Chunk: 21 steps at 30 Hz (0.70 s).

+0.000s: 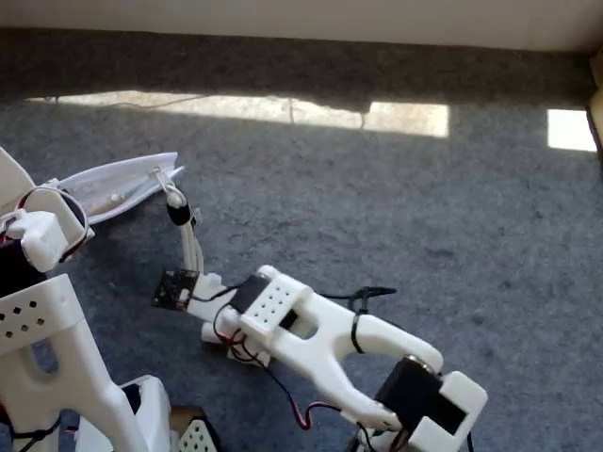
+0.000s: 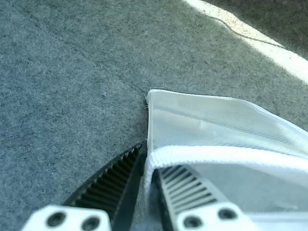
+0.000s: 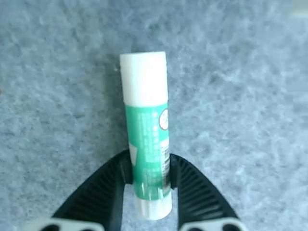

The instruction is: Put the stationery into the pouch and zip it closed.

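Now | left gripper pinches mesh pouch | right gripper clamps glue stick

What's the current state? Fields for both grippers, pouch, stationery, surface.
left gripper: shut on the pouch's edge
right gripper: shut on the glue stick's green body
pouch: white mesh, held up by its edge
glue stick: white end sticks out past the fingers, above bare carpet, not in the pouch
surface: grey carpet
zip: cannot tell
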Available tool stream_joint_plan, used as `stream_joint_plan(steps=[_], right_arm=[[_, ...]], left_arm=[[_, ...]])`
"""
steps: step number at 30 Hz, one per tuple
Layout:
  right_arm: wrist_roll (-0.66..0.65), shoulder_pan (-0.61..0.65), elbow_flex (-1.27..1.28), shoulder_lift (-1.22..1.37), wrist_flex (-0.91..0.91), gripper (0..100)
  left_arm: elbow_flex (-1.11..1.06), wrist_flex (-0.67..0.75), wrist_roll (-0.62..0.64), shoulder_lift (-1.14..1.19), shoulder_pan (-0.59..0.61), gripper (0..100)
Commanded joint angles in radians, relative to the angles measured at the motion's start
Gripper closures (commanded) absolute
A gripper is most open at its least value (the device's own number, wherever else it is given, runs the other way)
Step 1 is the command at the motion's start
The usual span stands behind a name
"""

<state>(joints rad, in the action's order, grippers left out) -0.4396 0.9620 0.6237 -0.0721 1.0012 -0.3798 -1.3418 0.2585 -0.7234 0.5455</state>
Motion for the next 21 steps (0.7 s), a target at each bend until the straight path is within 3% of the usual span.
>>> stream_joint_plan(steps=[1,12,17,21], right_arm=[[-0.009,-0.065,-0.019,-0.15,0.024,98.0],[-0.012,-0.328,-0.01,-0.153,0.065,98.0],[-0.135,-0.432,-0.018,-0.059,0.064,98.0],[-0.14,-0.467,-0.093,0.038,0.067,98.0]], left_arm=[[0.008,0.014,-0.006,-0.028,0.01,99],[0.008,0.014,-0.006,-0.028,0.008,99],[0.008,0.014,-0.006,-0.028,0.008,99],[0.008,0.014,-0.006,-0.028,0.008,99]])
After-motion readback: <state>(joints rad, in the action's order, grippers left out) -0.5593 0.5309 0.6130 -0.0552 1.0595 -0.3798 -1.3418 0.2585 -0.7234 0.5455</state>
